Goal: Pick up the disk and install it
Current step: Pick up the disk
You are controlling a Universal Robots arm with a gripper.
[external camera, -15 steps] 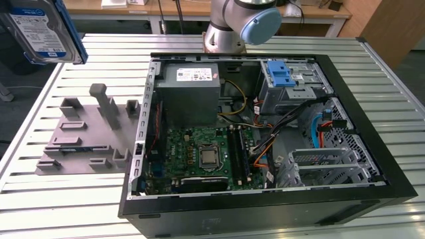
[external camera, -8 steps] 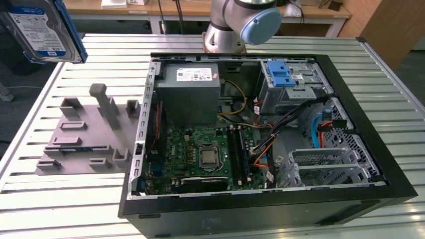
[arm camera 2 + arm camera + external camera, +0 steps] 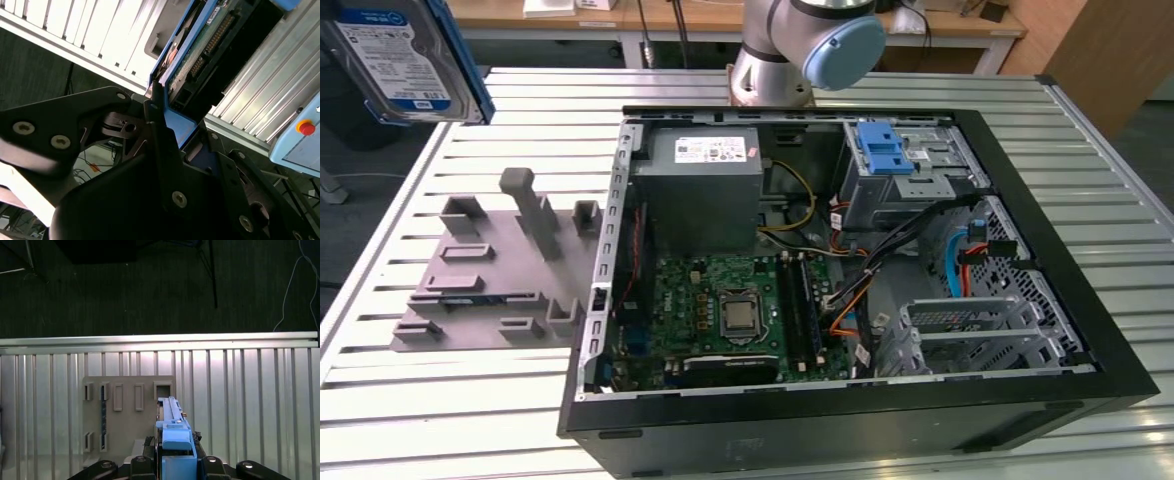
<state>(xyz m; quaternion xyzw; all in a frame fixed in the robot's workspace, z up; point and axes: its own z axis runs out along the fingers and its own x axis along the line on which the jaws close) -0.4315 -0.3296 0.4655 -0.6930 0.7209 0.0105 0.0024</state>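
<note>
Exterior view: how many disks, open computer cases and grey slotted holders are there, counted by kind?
disk: 1
open computer case: 1
grey slotted holder: 1
Total: 3

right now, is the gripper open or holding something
Gripper: closed, holding the disk.

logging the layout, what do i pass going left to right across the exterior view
disk held up off the table, grey slotted fixture, grey metal box with white sticker, cage with blue latch
</note>
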